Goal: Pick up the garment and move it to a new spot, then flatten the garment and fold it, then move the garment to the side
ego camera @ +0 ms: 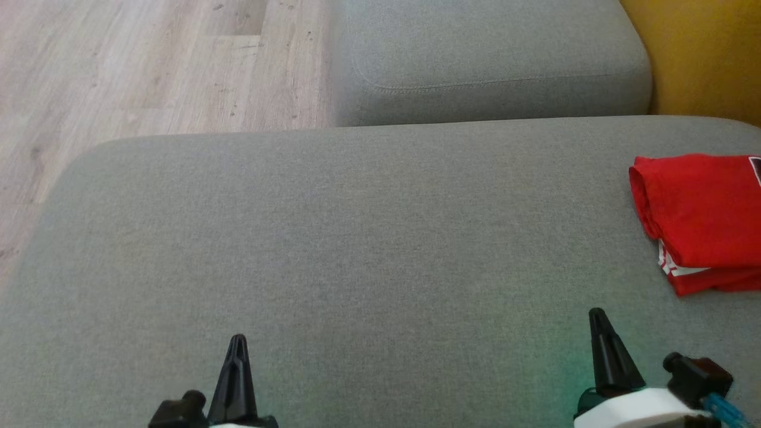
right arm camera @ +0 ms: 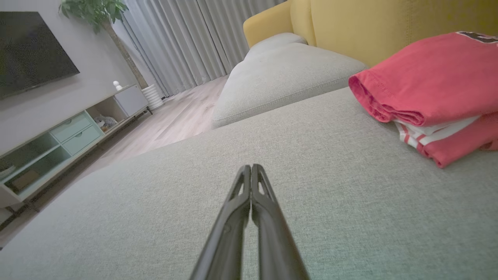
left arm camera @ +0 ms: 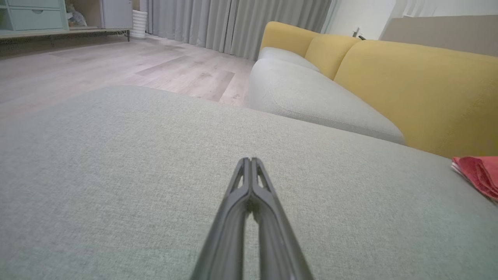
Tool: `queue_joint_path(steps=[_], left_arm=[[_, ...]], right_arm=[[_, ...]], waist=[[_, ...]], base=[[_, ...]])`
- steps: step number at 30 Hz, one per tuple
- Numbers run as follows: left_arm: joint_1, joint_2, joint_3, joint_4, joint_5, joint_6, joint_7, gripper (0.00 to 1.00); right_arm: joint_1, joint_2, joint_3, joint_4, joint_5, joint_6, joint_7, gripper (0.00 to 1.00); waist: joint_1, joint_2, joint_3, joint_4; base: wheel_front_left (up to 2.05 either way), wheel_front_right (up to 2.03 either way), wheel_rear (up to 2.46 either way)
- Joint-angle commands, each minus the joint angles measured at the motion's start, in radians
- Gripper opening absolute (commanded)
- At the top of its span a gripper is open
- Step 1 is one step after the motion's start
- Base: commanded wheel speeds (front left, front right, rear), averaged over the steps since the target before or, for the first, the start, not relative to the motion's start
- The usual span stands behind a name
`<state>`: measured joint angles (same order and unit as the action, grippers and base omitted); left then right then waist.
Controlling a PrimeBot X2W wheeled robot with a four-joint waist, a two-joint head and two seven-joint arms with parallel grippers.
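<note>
The garment (ego camera: 701,220) is a red piece with white stripes, folded into a stack at the right edge of the grey sofa cushion (ego camera: 333,238). The right wrist view has the garment (right arm camera: 428,93) at its upper right, and the left wrist view catches a corner of the garment (left arm camera: 478,173) at its right edge. My left gripper (ego camera: 236,340) is shut and empty near the cushion's front. My right gripper (ego camera: 596,313) is also shut and empty, a short way in front of the garment and apart from it. In both wrist views the fingertips (left arm camera: 250,160) (right arm camera: 251,167) meet.
A second grey seat cushion (ego camera: 493,59) lies beyond, with a yellow backrest (ego camera: 707,53) to the right. Wooden floor (ego camera: 131,65) runs along the left. A TV cabinet (right arm camera: 58,144), curtains (right arm camera: 175,39) and a plant stand farther off.
</note>
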<state>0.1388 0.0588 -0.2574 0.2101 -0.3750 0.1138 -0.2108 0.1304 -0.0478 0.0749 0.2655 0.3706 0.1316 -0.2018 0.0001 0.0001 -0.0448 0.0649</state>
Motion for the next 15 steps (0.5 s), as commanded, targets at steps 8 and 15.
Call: queue_joint_path(steps=[8,15], left_arm=[[-0.066,0.013,0.033,-0.021,-0.108,-0.02,0.018,0.0],[-0.079,0.017,0.051,-0.017,-0.195,-0.037,0.035,0.0]], right_arm=[[-0.058,-0.016,-0.012,-0.03,0.109,0.0,0.019,0.0],[-0.071,-0.019,-0.02,-0.03,0.195,0.0,0.036,0.0]], waist=[[-0.0001,-0.0001,0.003,-0.005],[-0.0001,-0.0001,0.007,-0.009]], base=[[0.0,0.0,0.0],[0.0,0.0,0.0]])
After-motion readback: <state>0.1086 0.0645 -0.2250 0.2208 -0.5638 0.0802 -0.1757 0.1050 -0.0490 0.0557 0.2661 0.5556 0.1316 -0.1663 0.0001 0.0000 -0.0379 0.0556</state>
